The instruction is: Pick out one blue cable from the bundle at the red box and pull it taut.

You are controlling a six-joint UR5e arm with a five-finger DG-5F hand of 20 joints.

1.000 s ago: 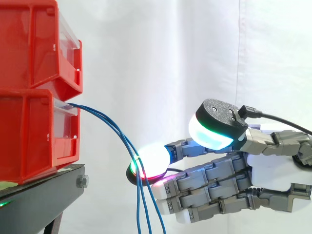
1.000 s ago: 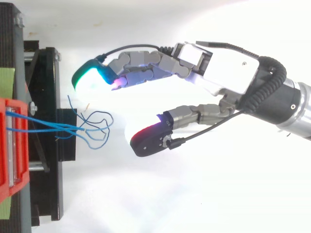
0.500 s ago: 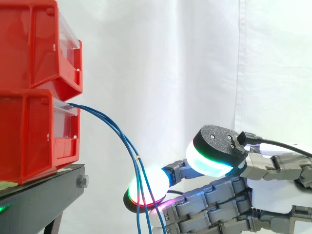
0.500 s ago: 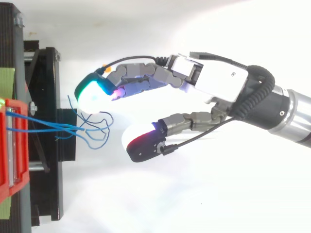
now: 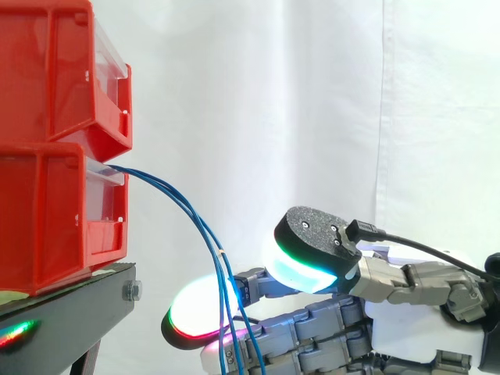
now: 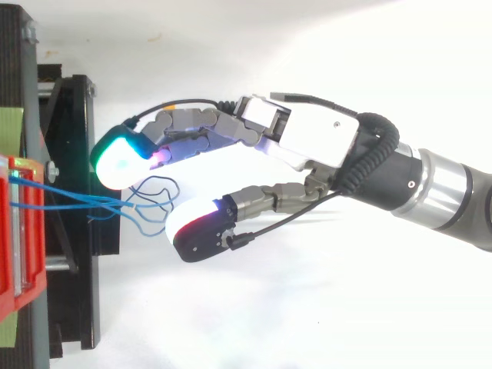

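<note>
cables: blue cables (image 5: 205, 231) leave the front of the lower red box (image 5: 55, 219), sag away from it, loose ends looped just off the box's stand (image 5: 70, 312).
hand: hand (image 6: 307, 142) open, nothing gripped.
relation: cables hang between thumb pad (image 6: 192, 231) and finger pads (image 6: 119, 157); possibly brushing one, hard to tell.
step: isolate one strand.
how: pinch only the strand farthest from the box, close slowly, draw straight away from the box.

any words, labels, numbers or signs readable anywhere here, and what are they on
None: no word, number or sign can be read.
The red bins, black stand, blue cables and hand carry no legible print.
The green strip by the stand looks blank.
</note>
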